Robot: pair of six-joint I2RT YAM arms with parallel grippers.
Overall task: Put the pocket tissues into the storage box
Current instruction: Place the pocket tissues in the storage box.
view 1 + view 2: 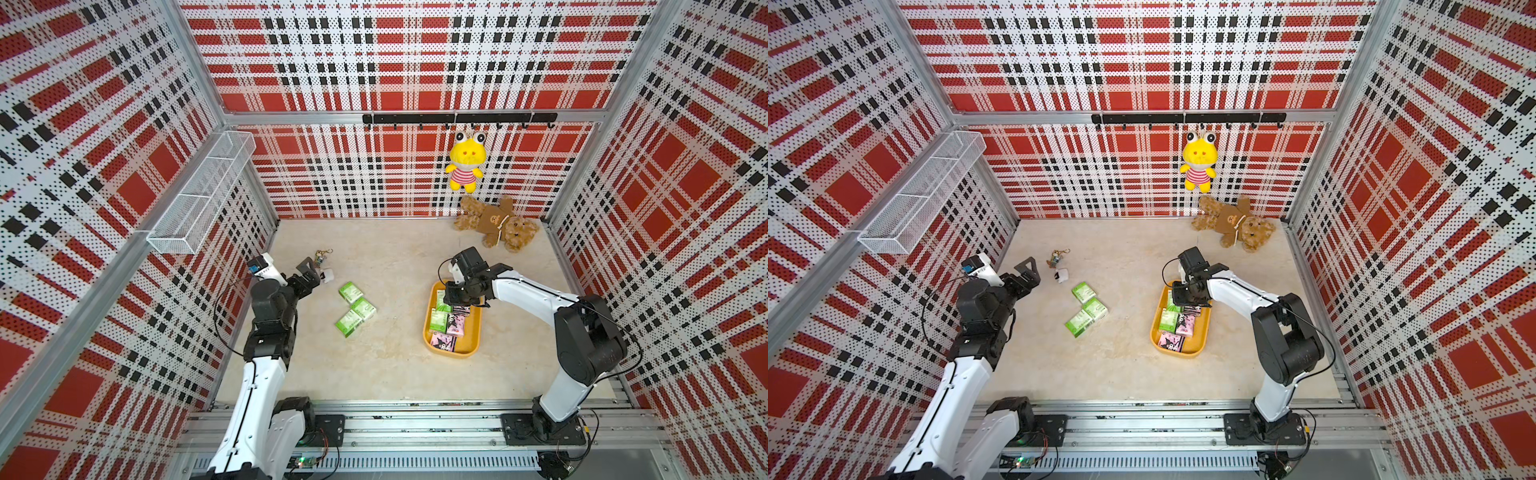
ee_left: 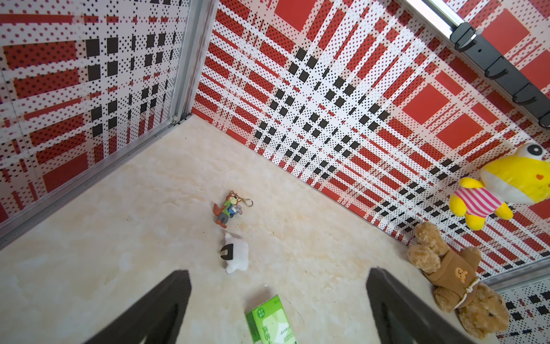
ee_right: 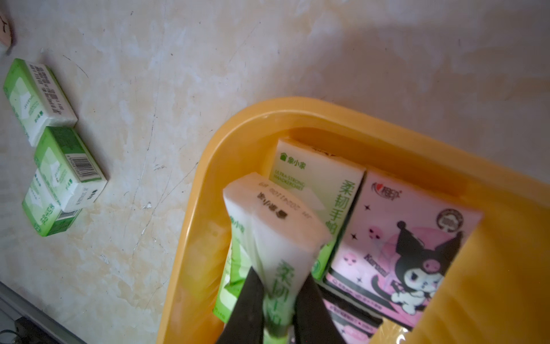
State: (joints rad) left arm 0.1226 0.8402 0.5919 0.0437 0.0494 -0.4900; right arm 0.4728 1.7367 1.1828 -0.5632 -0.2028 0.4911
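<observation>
The yellow storage box (image 1: 472,336) (image 1: 1201,332) (image 3: 238,134) lies on the floor at the right. It holds green and pink pocket tissues (image 1: 439,321) (image 3: 401,238). My right gripper (image 1: 452,298) (image 3: 278,286) hangs over the far end of the box, shut on one green-and-white packet (image 3: 276,232) that stands on end above the others. Three more green packets (image 1: 357,309) (image 1: 1088,309) (image 3: 53,149) lie clustered on the floor left of the box. My left gripper (image 1: 309,268) (image 2: 278,271) is open and empty above the floor, up-left of that cluster.
A small keychain figure (image 1: 322,257) and a white mini plush (image 1: 328,275) lie near the left gripper. A brown teddy bear (image 1: 498,224) lies at the back right, below a yellow frog plush (image 1: 466,162) that hangs from a hook rail. A white wire basket (image 1: 199,195) is mounted on the left wall.
</observation>
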